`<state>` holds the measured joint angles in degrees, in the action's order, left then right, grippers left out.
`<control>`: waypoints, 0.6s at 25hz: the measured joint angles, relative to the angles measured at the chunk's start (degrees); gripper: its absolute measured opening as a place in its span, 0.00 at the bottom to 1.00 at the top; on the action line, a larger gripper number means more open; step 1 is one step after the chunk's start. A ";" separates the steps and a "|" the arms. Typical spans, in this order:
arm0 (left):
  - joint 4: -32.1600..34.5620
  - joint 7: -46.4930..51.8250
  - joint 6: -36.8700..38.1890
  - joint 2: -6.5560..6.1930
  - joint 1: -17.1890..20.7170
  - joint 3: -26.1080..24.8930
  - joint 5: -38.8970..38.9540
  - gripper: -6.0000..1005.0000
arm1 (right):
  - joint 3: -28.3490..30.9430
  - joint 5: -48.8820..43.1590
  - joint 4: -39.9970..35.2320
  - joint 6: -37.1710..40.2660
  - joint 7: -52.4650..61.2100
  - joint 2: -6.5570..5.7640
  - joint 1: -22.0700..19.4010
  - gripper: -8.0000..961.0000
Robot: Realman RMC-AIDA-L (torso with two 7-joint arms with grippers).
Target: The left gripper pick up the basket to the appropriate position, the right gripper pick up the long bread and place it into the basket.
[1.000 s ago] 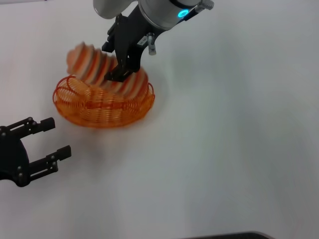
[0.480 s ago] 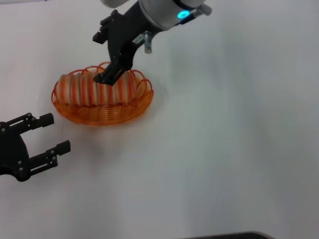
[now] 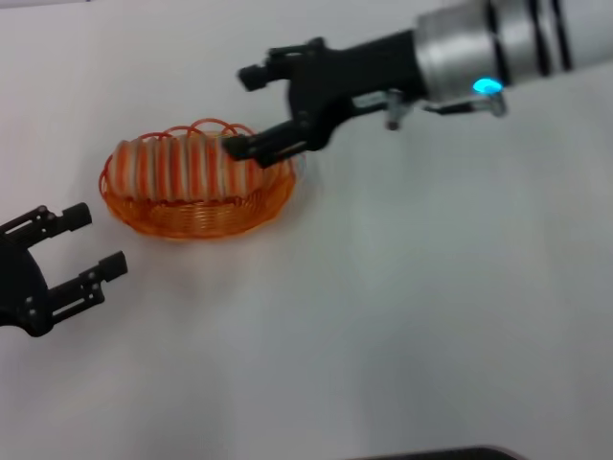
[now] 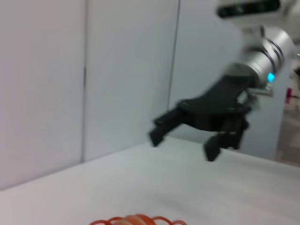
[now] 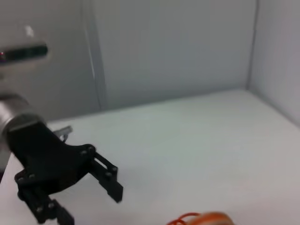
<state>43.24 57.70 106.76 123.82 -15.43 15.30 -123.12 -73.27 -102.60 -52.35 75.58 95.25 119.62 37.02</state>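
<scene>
My left hand [image 3: 72,259] hangs low at the left edge of the head view, about a hand's width above the white table [image 3: 402,316]. Its two short black fingers [image 3: 101,271] are spread wide with nothing between them, and they point toward the middle of the table. It is apart from the basket, which sits a little farther forward and to its right. In the right wrist view the same left hand [image 5: 86,199] shows as a black claw with its fingers parted, over bare table.

Next comes the basket [image 3: 196,206], an oval of orange wire standing on the table, its looped rim rising behind the load. The long bread [image 3: 182,170] lies in it lengthwise, tan with orange crosswise stripes, one rounded end at the basket's left end and the other reaching toward its right end. The loaf sits above the rim line, resting in the wire. In the left wrist view only the rim loops of the basket [image 4: 159,219] and a sliver of the loaf show at the lower edge.

To the right, my right hand [image 3: 247,110] reaches in from the right on its silver arm with a blue light. Its fingers are spread apart and hold nothing. One finger [image 3: 263,146] lies across the right end of the loaf; I cannot tell whether it touches. The other finger is farther back, over bare table beyond the basket. The left wrist view shows this right hand [image 4: 183,145] well above the table, fingers parted.
</scene>
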 joint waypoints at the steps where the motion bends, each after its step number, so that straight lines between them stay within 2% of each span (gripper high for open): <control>1: -0.03 0.00 0.02 0.00 0.01 -0.06 0.09 0.70 | 1.26 1.08 0.02 0.62 -1.41 0.00 -2.14 0.99; 8: -0.82 0.80 -2.04 0.00 -0.91 0.50 -0.01 0.70 | 7.73 6.35 2.37 6.77 -12.92 0.13 -15.44 0.99; 10: -1.16 1.87 -2.83 -0.09 -1.22 1.07 -0.17 0.70 | 8.10 6.63 3.98 8.38 -16.62 0.15 -18.24 0.99; 15: -1.06 5.03 -3.70 -0.15 -2.05 3.68 -1.96 0.70 | 9.12 5.45 6.57 10.89 -22.24 -0.01 -22.12 0.99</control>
<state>42.18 62.73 103.06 123.67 -17.48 18.97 -125.08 -64.15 -97.15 -45.77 86.47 73.02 119.61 14.90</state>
